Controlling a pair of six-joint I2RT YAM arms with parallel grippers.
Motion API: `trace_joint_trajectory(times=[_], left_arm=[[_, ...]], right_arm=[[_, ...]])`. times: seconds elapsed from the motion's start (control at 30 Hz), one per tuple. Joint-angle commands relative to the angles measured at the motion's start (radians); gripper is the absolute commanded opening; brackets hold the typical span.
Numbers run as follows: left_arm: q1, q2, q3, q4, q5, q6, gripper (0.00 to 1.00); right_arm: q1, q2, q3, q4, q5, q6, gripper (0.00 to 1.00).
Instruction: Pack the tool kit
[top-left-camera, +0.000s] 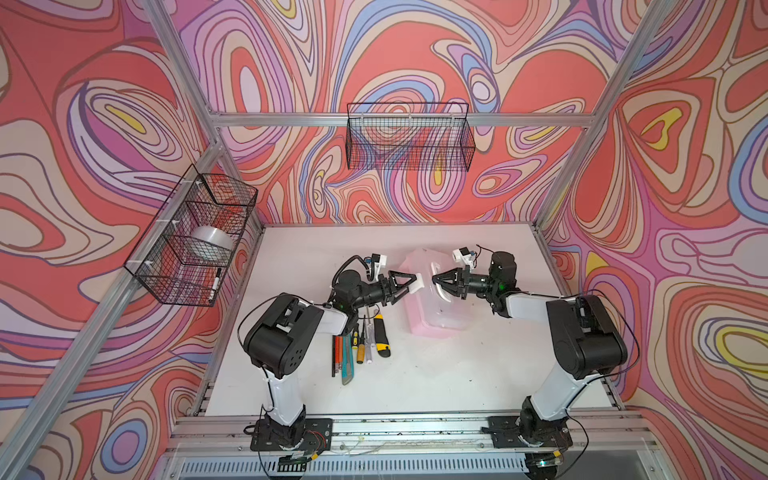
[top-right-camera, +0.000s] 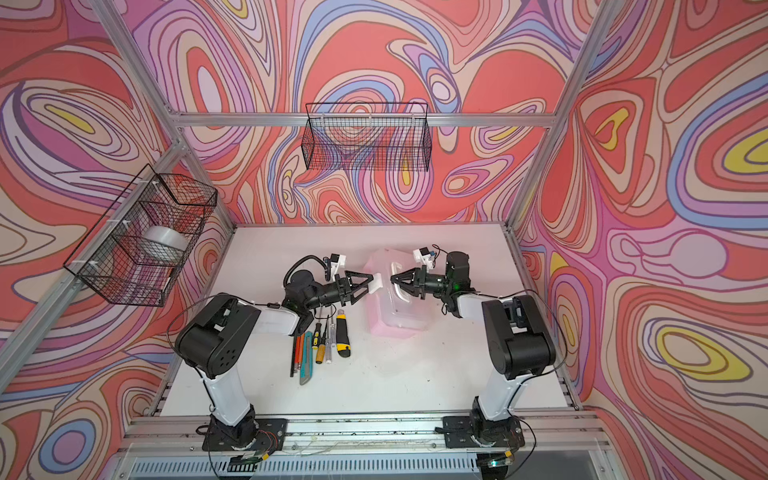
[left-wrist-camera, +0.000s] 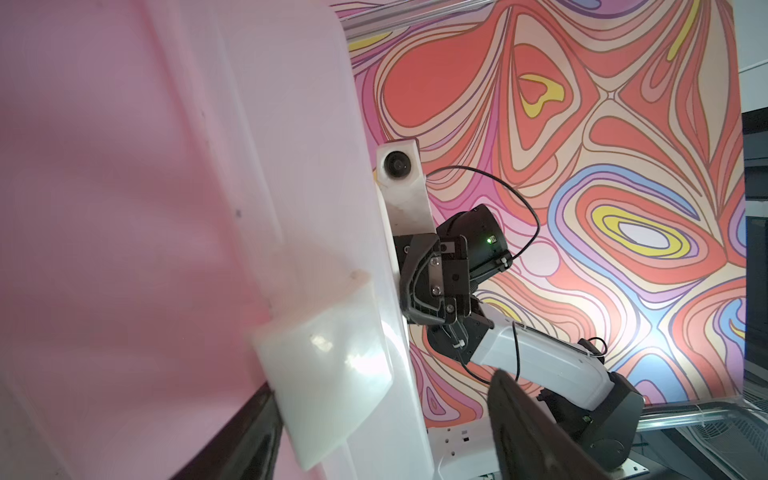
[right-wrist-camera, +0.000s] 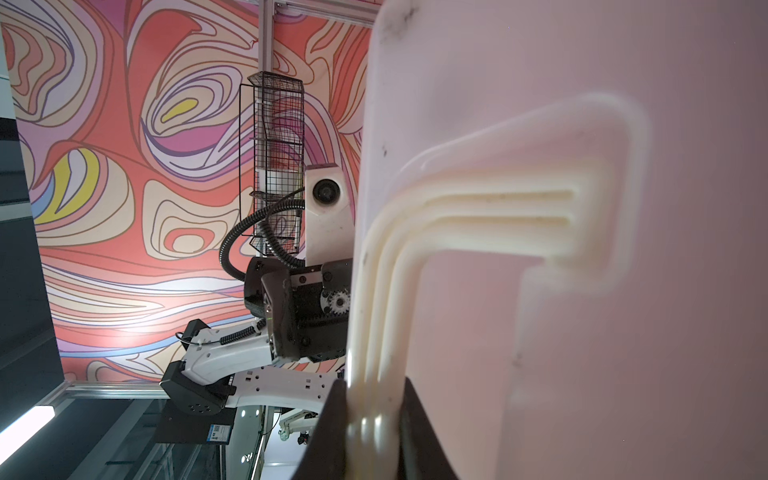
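Note:
The tool kit's pale-pink case (top-left-camera: 440, 320) with its translucent lid sits mid-table in both top views. My right gripper (top-left-camera: 435, 279) is shut on the case's white handle (right-wrist-camera: 490, 208), which runs between the black fingers in the right wrist view. On the case's left edge, my left gripper (top-left-camera: 417, 284) is open. Its jaws straddle the lid rim, one finger beside the white latch (left-wrist-camera: 328, 374), the other standing apart. The loose tools lie left of the case: a yellow-black knife (top-left-camera: 382, 336), a teal knife (top-left-camera: 348, 365), small screwdrivers (top-left-camera: 358, 338) and red-orange sticks (top-left-camera: 336, 353).
One black wire basket (top-left-camera: 409, 137) hangs on the back wall. Another (top-left-camera: 195, 237) on the left rail holds a tape roll (top-left-camera: 208, 243) and a marker (top-left-camera: 215, 282). The left arm's forearm reaches over the far ends of the tools. The white table (top-left-camera: 457, 374) has bare room in front.

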Motion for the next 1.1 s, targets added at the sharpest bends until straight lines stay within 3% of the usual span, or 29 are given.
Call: trace_joint_trajectory(times=[0.0,0.17,0.33,0.43,0.57,0.77,1.07], left_arm=[[0.037,-0.042,-0.003,0.133,0.026,-0.010,0.76],[0.111,-0.077,-0.082,-0.069,-0.037,0.093,0.77],[0.121,-0.189,-0.073,-0.498,-0.153,0.341,0.79],[0.119,-0.236,-0.046,-0.669,-0.217,0.434,0.81],[0.114,-0.250,-0.020,-0.735,-0.230,0.469,0.81],[0.082,-0.254,0.012,-0.800,-0.250,0.511,0.82],[0.016,-0.292,0.058,-0.943,-0.333,0.612,0.85]], right_arm=[[0.010,0.053,-0.030,-0.196,0.131,-0.172,0.00],[0.010,-0.066,0.031,-0.441,0.230,-0.303,0.00],[0.027,-0.174,0.093,-0.674,0.381,-0.409,0.00],[0.084,-0.222,0.110,-0.751,0.498,-0.431,0.00],[0.200,-0.194,0.134,-0.780,0.613,-0.431,0.00],[0.216,-0.186,0.124,-0.691,0.536,-0.407,0.00],[0.217,-0.137,0.164,-0.736,0.513,-0.423,0.00]])
